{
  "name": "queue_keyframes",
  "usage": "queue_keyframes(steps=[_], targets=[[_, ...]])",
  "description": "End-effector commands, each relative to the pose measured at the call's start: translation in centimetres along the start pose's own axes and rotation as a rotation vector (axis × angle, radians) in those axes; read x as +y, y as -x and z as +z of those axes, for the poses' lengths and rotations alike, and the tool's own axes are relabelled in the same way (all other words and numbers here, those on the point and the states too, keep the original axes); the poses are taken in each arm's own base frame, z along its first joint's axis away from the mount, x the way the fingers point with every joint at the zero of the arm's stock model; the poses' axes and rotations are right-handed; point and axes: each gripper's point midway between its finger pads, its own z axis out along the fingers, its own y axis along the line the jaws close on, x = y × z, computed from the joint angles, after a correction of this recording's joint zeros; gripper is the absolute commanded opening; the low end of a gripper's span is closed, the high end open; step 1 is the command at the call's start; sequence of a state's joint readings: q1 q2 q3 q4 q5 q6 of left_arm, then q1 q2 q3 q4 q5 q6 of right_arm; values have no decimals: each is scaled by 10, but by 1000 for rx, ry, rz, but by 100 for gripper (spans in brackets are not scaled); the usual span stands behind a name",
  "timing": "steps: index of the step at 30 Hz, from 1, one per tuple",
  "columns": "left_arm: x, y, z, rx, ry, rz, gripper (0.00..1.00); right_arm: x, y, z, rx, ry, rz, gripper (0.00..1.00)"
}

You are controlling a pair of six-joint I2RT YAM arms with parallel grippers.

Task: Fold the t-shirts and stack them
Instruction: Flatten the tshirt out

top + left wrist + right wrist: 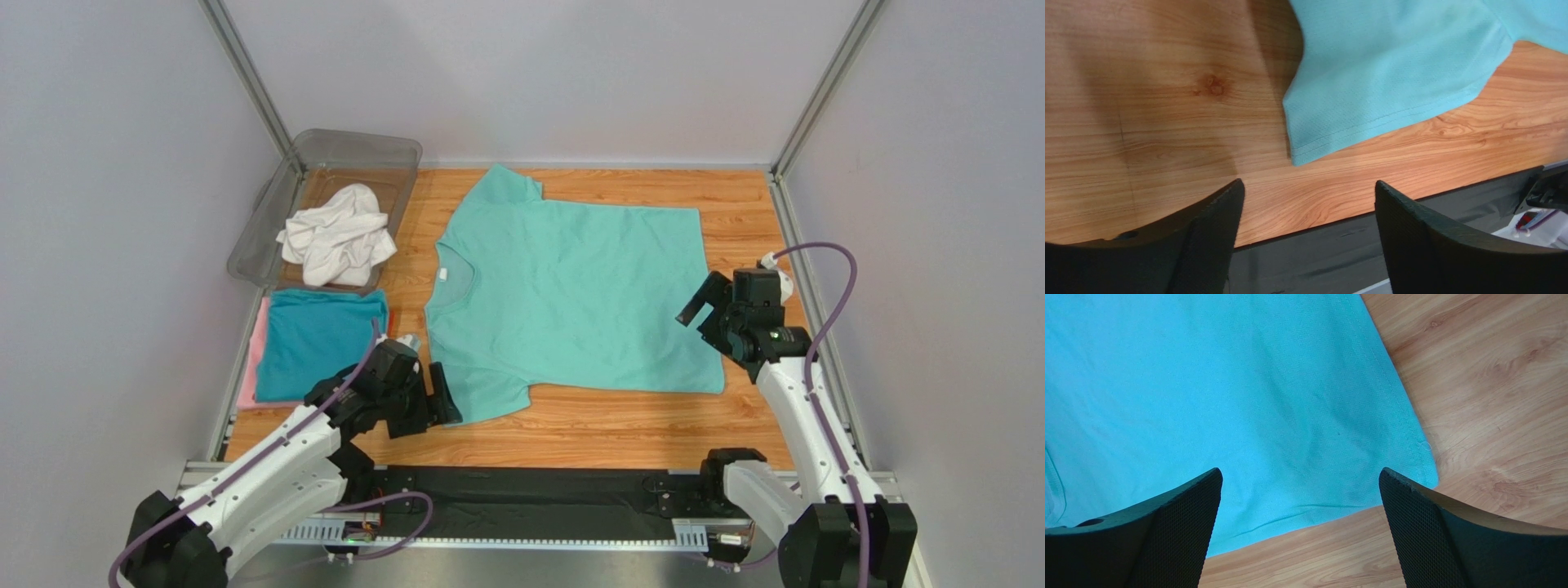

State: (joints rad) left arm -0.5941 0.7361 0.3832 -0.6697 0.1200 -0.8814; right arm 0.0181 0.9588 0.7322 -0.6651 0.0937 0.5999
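Note:
A mint green t-shirt point(570, 294) lies spread flat on the wooden table, collar to the left. A folded teal-blue t-shirt point(317, 339) lies on a pink one point(258, 355) at the left. A crumpled white t-shirt point(337, 235) sits in the clear bin. My left gripper point(444, 408) is open and empty beside the green shirt's near sleeve point(1389, 79). My right gripper point(694, 309) is open and empty above the shirt's near hem corner point(1413, 459).
The clear plastic bin point(356, 150) stands at the back left. A black strip point(540, 490) runs along the table's near edge between the arm bases. Grey walls close in the table on three sides.

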Motion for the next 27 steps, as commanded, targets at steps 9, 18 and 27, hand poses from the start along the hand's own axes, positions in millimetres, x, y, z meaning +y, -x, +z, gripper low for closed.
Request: queue_keyframes(steps=[9,18,27], targets=[[-7,6,24,28,23,-46,56,7,-6,3,25,42,18,100],[0,4,34,50,70,-44,41,-2,-11,6,28,12,19,100],[3,0,42,88,104,-33,0,-16,-27,6,64,-34,26,100]])
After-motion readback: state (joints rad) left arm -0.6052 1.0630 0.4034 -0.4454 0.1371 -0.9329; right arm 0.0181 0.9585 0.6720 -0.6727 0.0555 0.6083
